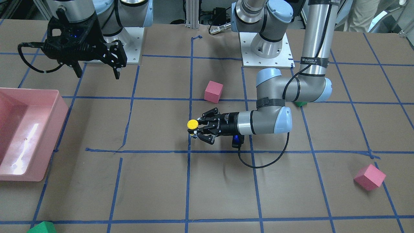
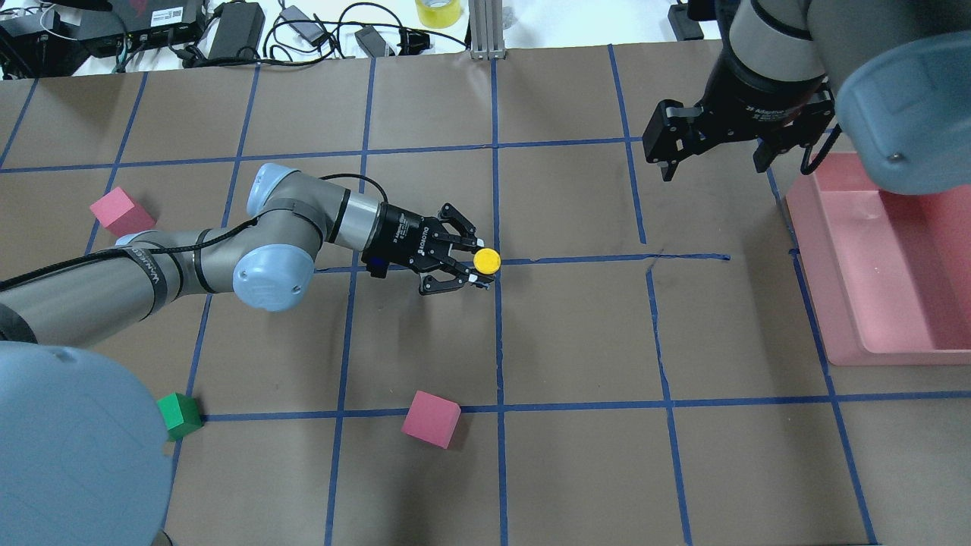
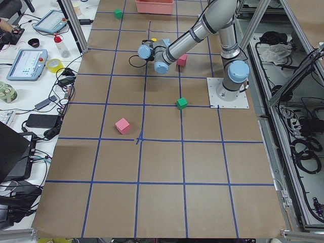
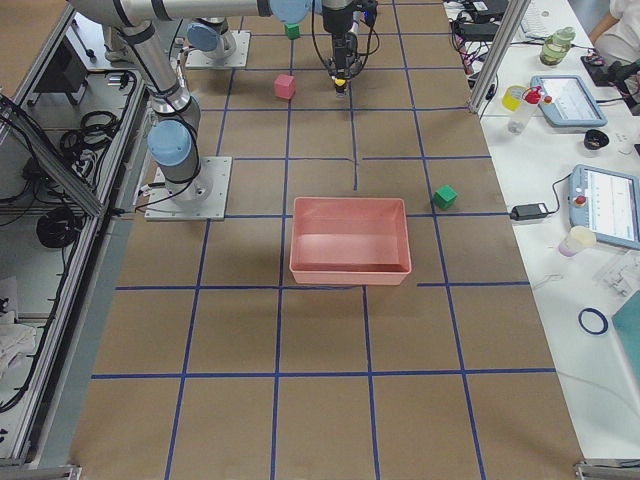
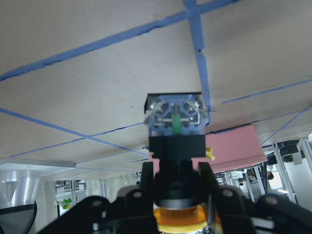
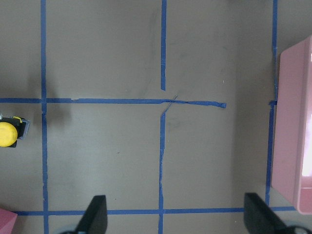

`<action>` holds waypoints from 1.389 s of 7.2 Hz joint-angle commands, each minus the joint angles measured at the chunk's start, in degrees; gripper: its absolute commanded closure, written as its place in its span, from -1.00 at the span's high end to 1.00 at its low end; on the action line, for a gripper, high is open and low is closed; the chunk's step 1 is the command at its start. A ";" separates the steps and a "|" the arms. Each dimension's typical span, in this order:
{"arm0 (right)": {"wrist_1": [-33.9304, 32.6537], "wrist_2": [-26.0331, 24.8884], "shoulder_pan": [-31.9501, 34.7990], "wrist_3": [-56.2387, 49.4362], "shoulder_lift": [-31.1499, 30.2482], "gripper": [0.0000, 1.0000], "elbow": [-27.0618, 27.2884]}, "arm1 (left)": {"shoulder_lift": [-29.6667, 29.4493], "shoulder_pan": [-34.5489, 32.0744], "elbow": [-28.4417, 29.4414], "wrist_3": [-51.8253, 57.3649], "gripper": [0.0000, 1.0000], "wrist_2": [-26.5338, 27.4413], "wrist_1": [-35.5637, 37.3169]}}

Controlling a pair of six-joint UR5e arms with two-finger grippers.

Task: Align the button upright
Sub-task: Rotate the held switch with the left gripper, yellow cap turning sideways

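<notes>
The button point(image 1: 192, 124) has a round yellow cap, a black body and a silvery-grey base. My left gripper point(image 1: 198, 128) lies horizontally, low over the table's middle, and is shut on the button's black body. The yellow cap faces up in the overhead view point(image 2: 486, 260). In the left wrist view the grey base point(image 5: 174, 119) points at the table, between the fingers point(image 5: 147, 171). I cannot tell whether the base touches the table. My right gripper point(image 2: 709, 163) is open and empty, raised near the pink bin. The right wrist view shows the button point(image 6: 7, 134) at its left edge.
A pink bin point(image 2: 812, 250) stands on the robot's right side. Pink cubes point(image 2: 431, 418) point(image 2: 121, 212) and a green cube point(image 2: 180, 415) lie around the left arm. Another green cube point(image 1: 42, 227) sits at the table's far edge. Blue tape lines grid the brown paper.
</notes>
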 commanded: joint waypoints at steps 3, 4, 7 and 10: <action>0.00 0.00 0.00 0.00 0.00 1.00 0.00 | -3.29 0.17 0.19 0.39 -1.00 -2.95 -2.68; 0.00 0.00 0.00 0.00 0.00 1.00 0.00 | -3.74 0.17 0.28 0.57 -1.00 -4.11 -2.68; 0.26 0.00 0.00 0.00 0.00 1.00 0.00 | -4.62 0.17 -0.07 0.92 -1.00 -3.77 -2.68; 0.26 0.00 0.00 0.00 0.00 1.00 0.00 | -4.36 0.17 0.02 0.66 0.84 -3.07 -2.77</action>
